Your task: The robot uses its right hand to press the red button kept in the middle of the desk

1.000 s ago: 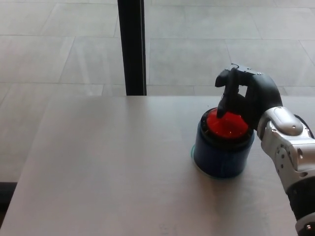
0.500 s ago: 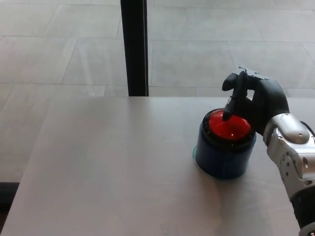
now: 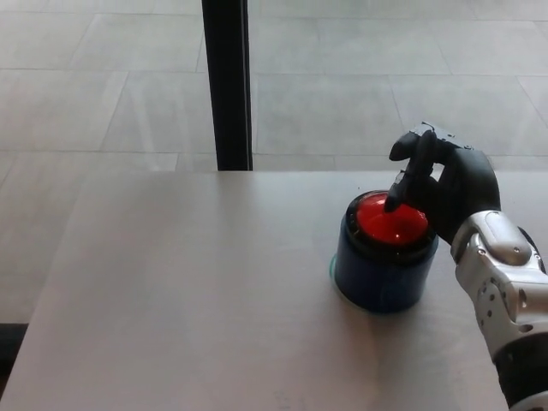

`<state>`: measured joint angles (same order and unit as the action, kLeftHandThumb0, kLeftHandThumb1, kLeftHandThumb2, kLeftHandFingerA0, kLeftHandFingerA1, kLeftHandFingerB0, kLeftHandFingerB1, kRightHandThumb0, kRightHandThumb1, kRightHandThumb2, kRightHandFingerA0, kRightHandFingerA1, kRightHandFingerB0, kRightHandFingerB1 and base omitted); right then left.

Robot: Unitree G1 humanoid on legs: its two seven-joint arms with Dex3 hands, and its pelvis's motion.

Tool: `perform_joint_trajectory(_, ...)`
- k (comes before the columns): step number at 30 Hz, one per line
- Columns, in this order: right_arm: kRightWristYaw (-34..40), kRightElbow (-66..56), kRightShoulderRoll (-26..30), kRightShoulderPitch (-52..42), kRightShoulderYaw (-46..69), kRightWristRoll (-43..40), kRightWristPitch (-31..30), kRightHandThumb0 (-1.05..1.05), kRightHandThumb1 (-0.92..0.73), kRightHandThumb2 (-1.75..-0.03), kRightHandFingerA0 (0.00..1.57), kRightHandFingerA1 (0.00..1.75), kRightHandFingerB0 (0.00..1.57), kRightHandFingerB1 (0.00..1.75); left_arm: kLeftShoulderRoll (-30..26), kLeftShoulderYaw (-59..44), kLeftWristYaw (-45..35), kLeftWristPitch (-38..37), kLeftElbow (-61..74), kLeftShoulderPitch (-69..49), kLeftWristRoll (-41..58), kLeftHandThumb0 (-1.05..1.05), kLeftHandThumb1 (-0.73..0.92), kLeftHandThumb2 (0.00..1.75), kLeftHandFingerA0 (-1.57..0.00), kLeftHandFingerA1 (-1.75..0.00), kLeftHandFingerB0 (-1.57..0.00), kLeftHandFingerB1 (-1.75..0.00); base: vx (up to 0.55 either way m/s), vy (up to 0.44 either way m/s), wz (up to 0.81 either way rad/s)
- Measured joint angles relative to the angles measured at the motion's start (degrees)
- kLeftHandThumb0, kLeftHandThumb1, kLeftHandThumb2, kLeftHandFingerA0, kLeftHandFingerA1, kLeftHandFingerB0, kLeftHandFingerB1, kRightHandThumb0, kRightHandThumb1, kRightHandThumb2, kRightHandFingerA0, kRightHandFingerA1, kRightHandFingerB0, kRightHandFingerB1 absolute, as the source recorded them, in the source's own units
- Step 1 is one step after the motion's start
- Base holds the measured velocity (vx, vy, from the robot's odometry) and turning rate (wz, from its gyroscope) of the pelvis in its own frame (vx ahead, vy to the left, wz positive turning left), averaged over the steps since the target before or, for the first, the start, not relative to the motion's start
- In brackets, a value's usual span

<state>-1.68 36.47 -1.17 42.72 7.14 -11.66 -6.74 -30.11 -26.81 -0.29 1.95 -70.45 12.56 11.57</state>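
The right hand (image 3: 447, 184) hangs over the far right edge of the red button (image 3: 391, 221), holding nothing, one finger (image 3: 408, 176) pointing down with its tip on the cap; the button tops a blue cylinder (image 3: 381, 272) on the pale table (image 3: 188, 300), right of centre; a black post (image 3: 227, 81) stands behind.

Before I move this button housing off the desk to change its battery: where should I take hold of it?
Probably around the blue cylindrical housing, from its left side, fingers wrapped on the upright wall. The red button fills the top, so a top grip would press it, and the right hand occupies the right and rear, a fingertip on the button.
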Motion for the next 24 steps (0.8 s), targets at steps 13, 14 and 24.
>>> perform_joint_trajectory(13,-1.98,3.07,12.30,5.08,-4.25,4.44,-1.96,-0.17,-0.48,-1.31,0.94,1.75,0.81,1.59,0.00,-0.68,0.10,0.52,0.46,-0.05,0.60,-0.74,0.92,1.28,-0.46,-0.94,-0.29,-0.77,0.00,0.000,0.00)
perform_joint_trajectory(14,-2.18,3.36,13.48,5.86,-3.96,4.58,-2.28,-0.17,-0.51,-1.27,0.93,1.75,0.80,1.60,0.00,-0.63,0.10,0.52,0.45,-0.07,0.58,-0.73,0.92,1.19,-0.31,-1.16,-0.20,-0.88,0.00,0.000,0.00)
perform_joint_trajectory(24,-4.71,5.19,18.44,15.22,1.11,4.06,-5.26,-0.16,-0.51,-1.20,0.93,1.75,0.79,1.59,0.00,-0.60,0.06,0.53,0.22,-0.41,0.65,-0.75,0.92,1.17,-0.29,-1.15,-0.16,-0.86,0.00,0.000,0.00)
